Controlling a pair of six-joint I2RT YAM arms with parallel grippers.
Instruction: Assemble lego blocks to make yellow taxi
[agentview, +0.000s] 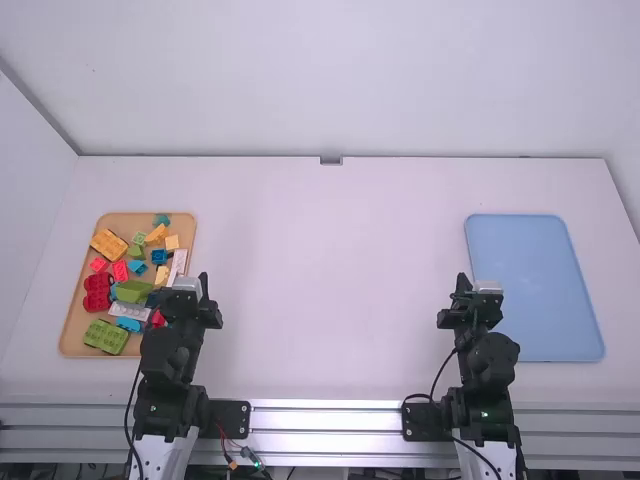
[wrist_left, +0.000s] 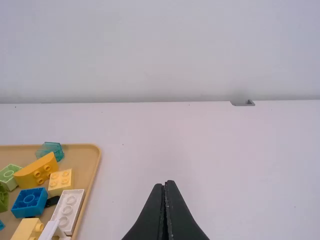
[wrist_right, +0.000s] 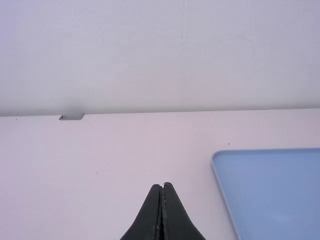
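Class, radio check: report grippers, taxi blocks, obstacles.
Left gripper: fingers shut. Right gripper: fingers shut. Blocks crowded on tan tray. No taxi assembled.

Two arms, a matched pair: left arm (agentview: 168, 350), right arm (agentview: 487, 360). Joints black, chunky, rounded housings. Lower links white, left (agentview: 165, 455) and right (agentview: 486, 461). Pale grey-white block near each wrist, left (agentview: 187, 284) and right (agentview: 488, 287). Left gripper (agentview: 203, 281) and right gripper (agentview: 462, 283) black; wrist views show dark fingers (wrist_left: 150, 220) (wrist_right: 144, 220), smooth-faced, wedge-shaped, tapering to narrow tips. Black rectangular plates by the bases, left (agentview: 230, 418) and right (agentview: 424, 421), small marks like screws or holes, too small to tell. Thin black cables: one beside the left arm, others looping by the right.Two arms, a matched pair: left arm (agentview: 168, 350), right arm (agentview: 487, 360). Joints black, chunky, rounded housings. Lower links white, left link (agentview: 165, 455) and right link (agentview: 486, 461) alike. Pale grey-white block near each wrist: left block (agentview: 187, 284), right block (agentview: 488, 287). Left gripper (agentview: 203, 281) and right gripper (agentview: 462, 283) black; in the wrist views, dark fingers (wrist_left: 150, 220), smooth-faced, wedge-shaped, tapering to narrow tips. Black plates by the bases, left plate (agentview: 230, 418) and right plate (agentview: 424, 421), with small marks, too small to tell. Thin black cable (agentview: 128, 420) beside left arm; another black cable (agentview: 442, 371) curving by right arm.
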